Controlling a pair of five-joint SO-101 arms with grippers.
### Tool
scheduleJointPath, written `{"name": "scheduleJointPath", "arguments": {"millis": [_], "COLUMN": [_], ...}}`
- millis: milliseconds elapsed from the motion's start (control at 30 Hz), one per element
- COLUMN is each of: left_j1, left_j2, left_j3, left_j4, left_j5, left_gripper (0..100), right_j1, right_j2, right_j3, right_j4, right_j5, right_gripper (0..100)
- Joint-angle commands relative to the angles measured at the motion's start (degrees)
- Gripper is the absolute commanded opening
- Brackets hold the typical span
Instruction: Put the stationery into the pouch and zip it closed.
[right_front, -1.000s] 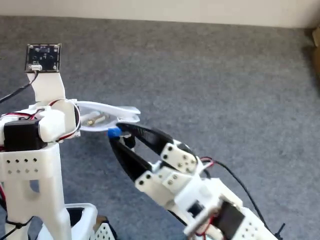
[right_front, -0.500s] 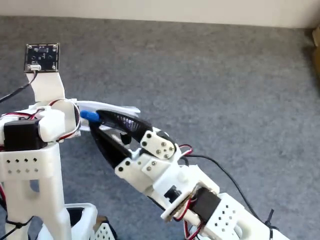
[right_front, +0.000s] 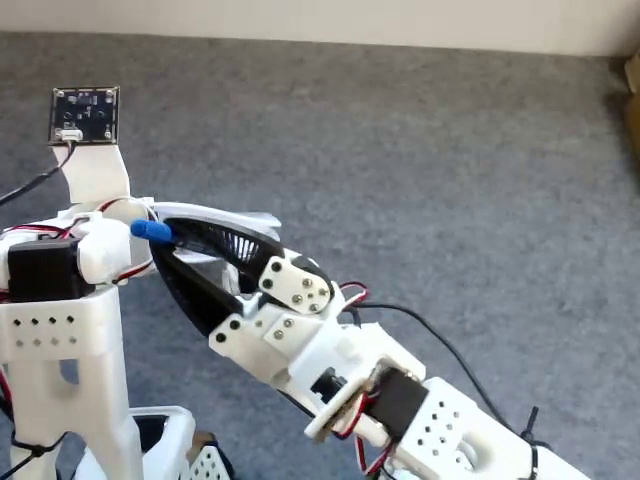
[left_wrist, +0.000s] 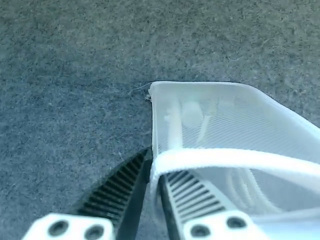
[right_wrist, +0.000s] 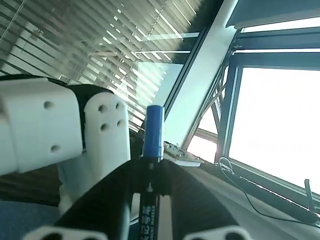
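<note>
A white mesh pouch (left_wrist: 215, 130) hangs above the grey carpet with several pale items inside. My left gripper (left_wrist: 151, 167) is shut on its white rim. In the high view the pouch (right_front: 255, 220) sticks out from the left arm, partly covered by the right arm's black fingers. My right gripper (right_front: 160, 243) is shut on a pen with a blue cap (right_front: 150, 230), held over the pouch and close against the left arm's white body. The right wrist view shows the pen (right_wrist: 152, 132) upright between the fingers of the right gripper (right_wrist: 150, 170).
Grey carpet (right_front: 450, 170) covers the floor to the right and behind. The left arm's white frame (right_front: 70, 330) stands at the left with a camera board (right_front: 87, 115) above it. A white part (right_front: 185, 440) sits at the bottom edge.
The right arm has swung left with the pen, from beside the pouch's end to over it, close to the left arm. The left arm and pouch have stayed put.
</note>
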Motion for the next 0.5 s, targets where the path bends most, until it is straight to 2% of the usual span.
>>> {"name": "scheduleJointPath", "arguments": {"millis": [0, 67, 333, 467], "left_j1": [1.27, 1.27, 1.27, 1.27], "left_j2": [2.07, 2.07, 2.07, 2.07], "left_j3": [1.19, 1.19, 1.19, 1.19], "left_j4": [-0.97, -0.97, -0.97, -0.97], "left_j5": [0.88, 0.88, 0.88, 0.88], "left_gripper": [1, 1, 1, 1], "right_j1": [-0.48, -0.48, 3.12, 6.46], "right_j2": [1.27, 2.59, 9.36, 12.7], "right_j3": [-3.65, -3.38, -2.68, -1.71], "right_j4": [-9.36, -13.41, -17.45, -22.11], "right_j5": [-0.53, -0.53, -0.79, -7.56], "right_gripper": [0.4, 0.4, 0.4, 0.4]}}
